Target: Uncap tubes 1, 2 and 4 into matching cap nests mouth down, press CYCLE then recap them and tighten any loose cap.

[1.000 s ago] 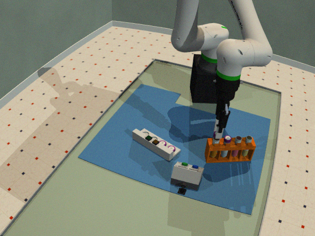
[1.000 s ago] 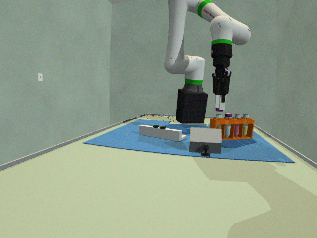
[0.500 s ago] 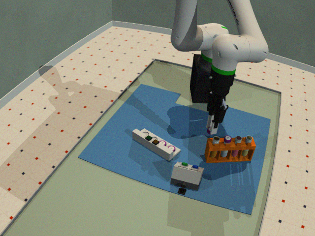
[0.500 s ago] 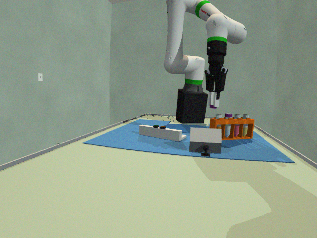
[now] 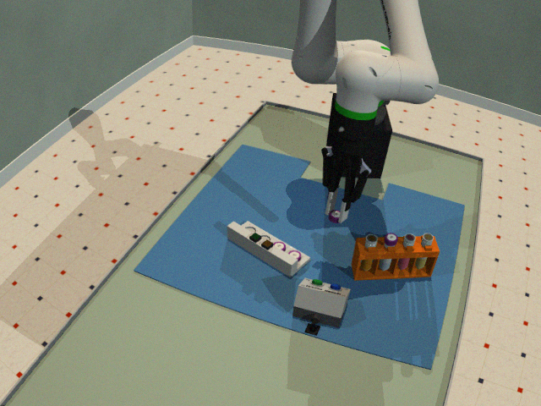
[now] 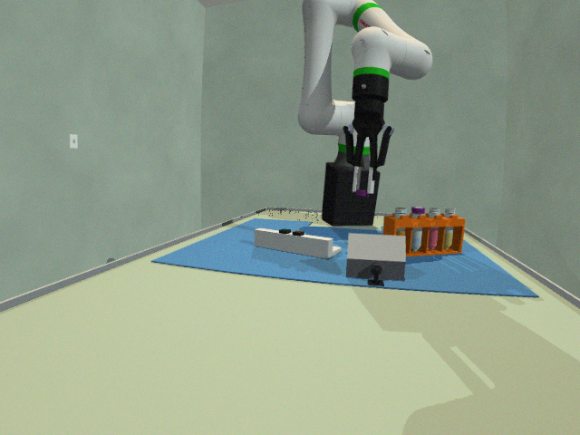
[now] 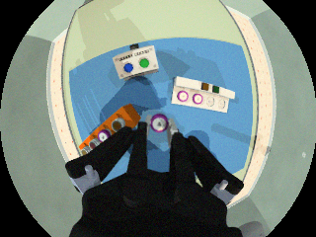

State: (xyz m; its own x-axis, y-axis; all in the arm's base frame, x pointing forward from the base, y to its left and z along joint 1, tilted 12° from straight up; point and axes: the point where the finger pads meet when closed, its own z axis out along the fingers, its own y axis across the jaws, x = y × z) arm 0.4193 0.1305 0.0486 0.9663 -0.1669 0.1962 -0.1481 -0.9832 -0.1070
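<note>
My gripper (image 5: 337, 213) is shut on a purple cap (image 5: 335, 216) and holds it in the air above the blue mat, between the orange tube rack (image 5: 395, 257) and the white cap tray (image 5: 267, 247). The cap also shows between my fingers in the wrist view (image 7: 158, 122) and in the exterior view (image 6: 361, 191). In the rack, one tube carries a purple cap (image 5: 390, 238). The other three tubes stand open. Two purple caps (image 5: 286, 250) lie in two neighbouring nests at one end of the tray. The other two nests (image 7: 216, 102) are empty. Both tray lamps (image 5: 259, 239) look dark.
The small grey desk (image 5: 320, 298) with the green key (image 5: 317, 282) and the blue key (image 5: 336, 286) stands in front of the rack. The arm's black base block (image 6: 349, 194) stands behind the mat.
</note>
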